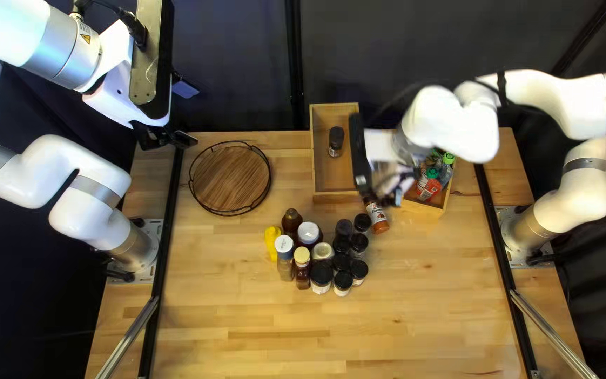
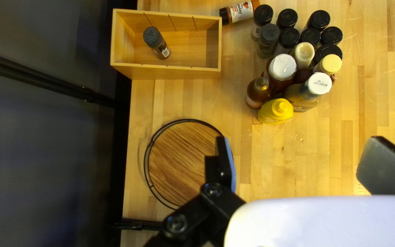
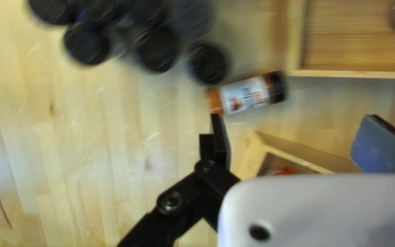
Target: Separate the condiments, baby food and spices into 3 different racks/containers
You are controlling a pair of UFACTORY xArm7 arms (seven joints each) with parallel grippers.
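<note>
My left gripper [image 1: 170, 138] hangs at the table's far left corner; in the left wrist view my left gripper [image 2: 298, 158] stands open, nothing between its fingers, beside the round wooden tray [image 2: 179, 160]. Near the right-hand box, my right gripper [image 1: 389, 195] is open too. The right wrist view has my right gripper [image 3: 293, 137] with an orange spice jar [image 3: 245, 95] lying on its side just ahead, not between the fingers. Several black-capped jars [image 1: 342, 263] cluster beside sauce bottles [image 1: 301, 267] and a yellow mustard bottle [image 1: 272, 242]. One dark spice jar [image 2: 157, 43] is inside the wooden box [image 2: 168, 72].
An angled wooden box [image 1: 426, 208] at the right of the top left view holds items with green caps and red-orange contents [image 1: 429, 186]. My right forearm reaches over it, partly hiding it. Black rails [image 1: 166, 242] run along the table's left and right sides.
</note>
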